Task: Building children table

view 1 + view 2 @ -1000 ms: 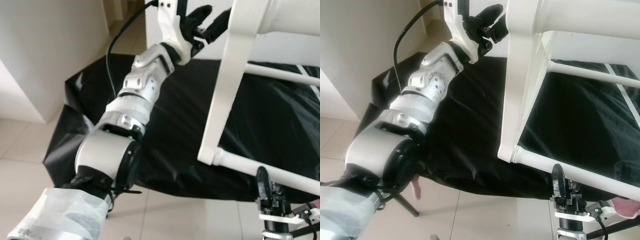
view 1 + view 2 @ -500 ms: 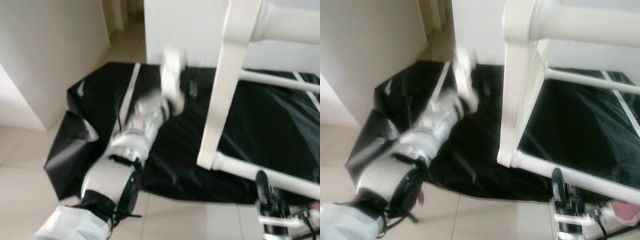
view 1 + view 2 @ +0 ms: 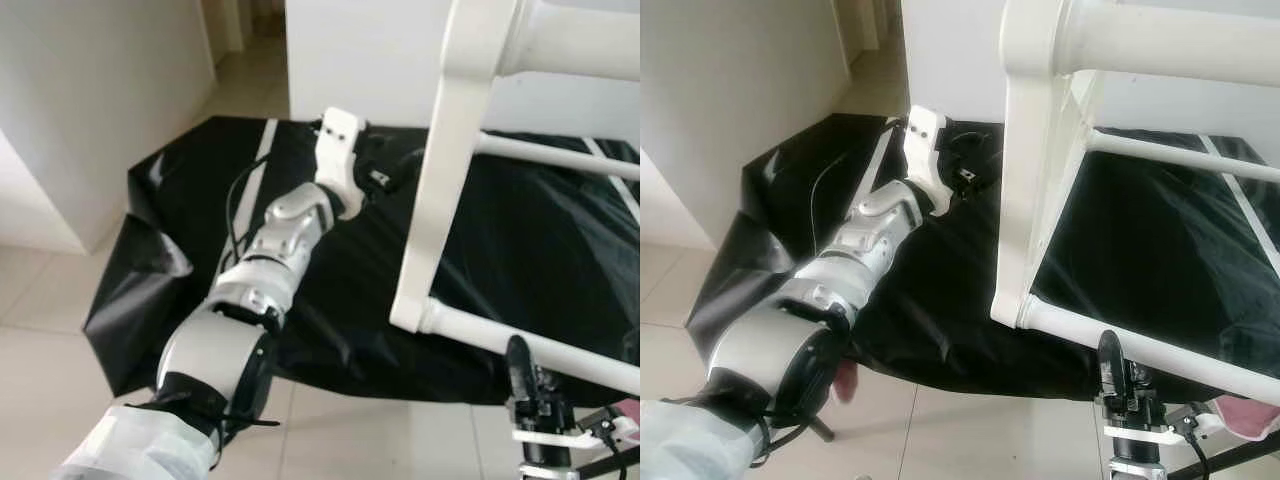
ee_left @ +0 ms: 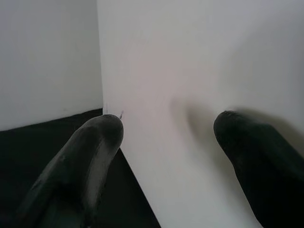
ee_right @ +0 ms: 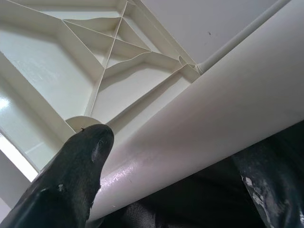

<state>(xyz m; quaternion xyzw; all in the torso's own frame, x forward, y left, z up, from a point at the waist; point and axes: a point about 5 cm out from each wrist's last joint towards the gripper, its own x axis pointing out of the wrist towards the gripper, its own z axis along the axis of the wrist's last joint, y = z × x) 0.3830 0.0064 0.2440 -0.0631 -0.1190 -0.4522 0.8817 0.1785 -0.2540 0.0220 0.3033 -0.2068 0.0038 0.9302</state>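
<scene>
Left eye: left pincer (image 3: 385, 172) lowered.

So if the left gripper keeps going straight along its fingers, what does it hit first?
Most likely the white panel facing the left gripper, seen between its open fingers; depth is unclear.

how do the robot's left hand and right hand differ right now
The left hand is stretched out over the black sheet, beside the white table frame and holding nothing; the right hand sits low and near the body, around a round white table leg. The left wrist view faces a flat white panel; the right faces the table's ribbed underside. Both have two black fingers spread apart.
</scene>
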